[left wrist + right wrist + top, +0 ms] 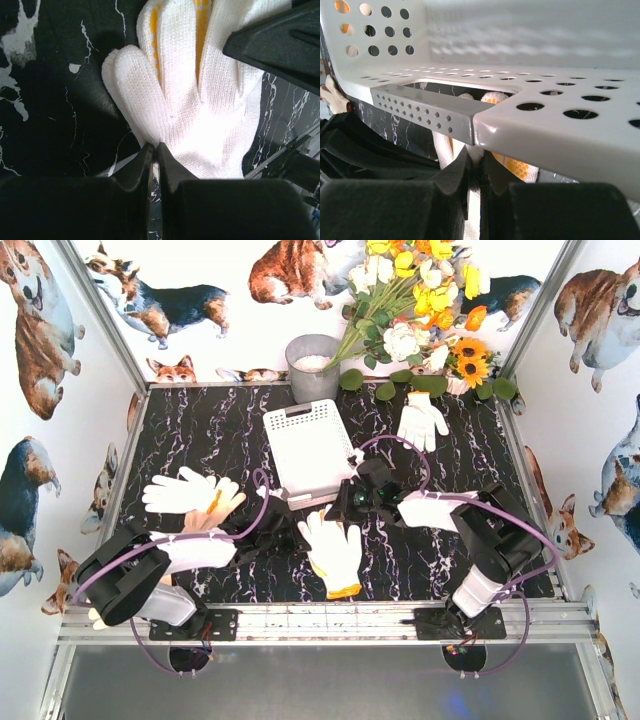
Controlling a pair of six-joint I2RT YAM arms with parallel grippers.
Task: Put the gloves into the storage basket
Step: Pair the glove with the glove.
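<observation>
A white knit glove [333,552] with an orange cuff lies front centre, just in front of the white perforated storage basket [305,443]. My left gripper [293,525] is shut on its left edge, as the left wrist view shows [156,148], where the glove [200,100] shows yellow between its fingers. My right gripper [344,508] is shut on the glove's fingertip end; in the right wrist view [480,164] the pinched fabric [512,165] sits right under the basket's rim [545,135]. Two more gloves [190,495] lie at the left, and another one [422,418] lies at the back right.
A round grey bucket [313,365] stands behind the basket, beside a bunch of artificial flowers [420,310] at the back right. Printed walls close the table on three sides. The right gripper's finger [280,40] shows in the left wrist view.
</observation>
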